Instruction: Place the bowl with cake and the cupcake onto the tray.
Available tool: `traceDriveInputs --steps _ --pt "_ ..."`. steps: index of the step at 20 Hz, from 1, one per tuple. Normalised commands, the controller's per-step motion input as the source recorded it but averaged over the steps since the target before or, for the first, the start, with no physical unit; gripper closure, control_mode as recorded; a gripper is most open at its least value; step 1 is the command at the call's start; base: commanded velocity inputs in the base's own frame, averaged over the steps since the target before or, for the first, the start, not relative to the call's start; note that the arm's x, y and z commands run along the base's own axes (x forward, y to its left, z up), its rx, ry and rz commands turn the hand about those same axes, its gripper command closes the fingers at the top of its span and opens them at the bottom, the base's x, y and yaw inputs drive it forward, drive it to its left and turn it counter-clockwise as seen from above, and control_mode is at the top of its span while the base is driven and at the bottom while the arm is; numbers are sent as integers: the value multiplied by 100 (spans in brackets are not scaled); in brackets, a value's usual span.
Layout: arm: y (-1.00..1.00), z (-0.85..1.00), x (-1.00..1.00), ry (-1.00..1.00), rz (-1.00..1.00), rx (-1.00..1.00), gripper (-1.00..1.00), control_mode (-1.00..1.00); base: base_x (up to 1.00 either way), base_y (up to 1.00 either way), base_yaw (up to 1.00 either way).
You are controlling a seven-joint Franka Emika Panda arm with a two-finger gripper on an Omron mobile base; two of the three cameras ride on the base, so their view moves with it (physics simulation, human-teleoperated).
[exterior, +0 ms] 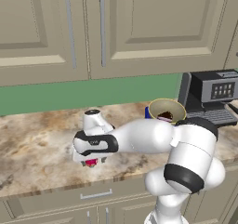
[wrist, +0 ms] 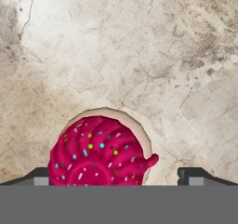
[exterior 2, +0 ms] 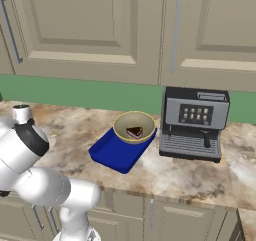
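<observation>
The claw (exterior: 91, 163) is lowered over the marbled desk (exterior: 37, 148) near its front edge, and the red cupcake (exterior: 91, 162) is seen just beneath the hand. In the hand view the cupcake (wrist: 98, 151), magenta with coloured sprinkles and a pale base, is found low in the picture between the two finger tips (wrist: 41, 177), which are spread wide, so the claw is open; whether the tips are touching the cupcake cannot be told. The blue tray (exterior 2: 116, 152) is laid on the desk well to the arm's right, just beside the coffee machine (exterior 2: 193, 123). The bowl with cake (exterior 2: 134, 126) is set on the tray's far corner, the dark wedge being seen inside it. Beige cabinets (exterior 2: 100, 30) are hung above a green wall strip.
</observation>
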Motion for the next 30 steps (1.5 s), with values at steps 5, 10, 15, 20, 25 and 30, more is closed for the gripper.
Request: traceDriveInputs --steps 5,10,15,20,25,30 --pt "3 -9 3 -1 0 0 -100 -100 0 0 0" --pt "3 -7 0 -4 0 0 100 -100 0 0 0" --pt "-5 4 -8 -5 0 0 100 -100 0 0 0" --pt "-73 45 -12 4 -12 0 100 -100 0 0 0" --pt "-86 34 -21 1 -14 0 100 -100 0 0 0" --pt "-80 38 -17 3 -16 0 100 -100 0 0 0"
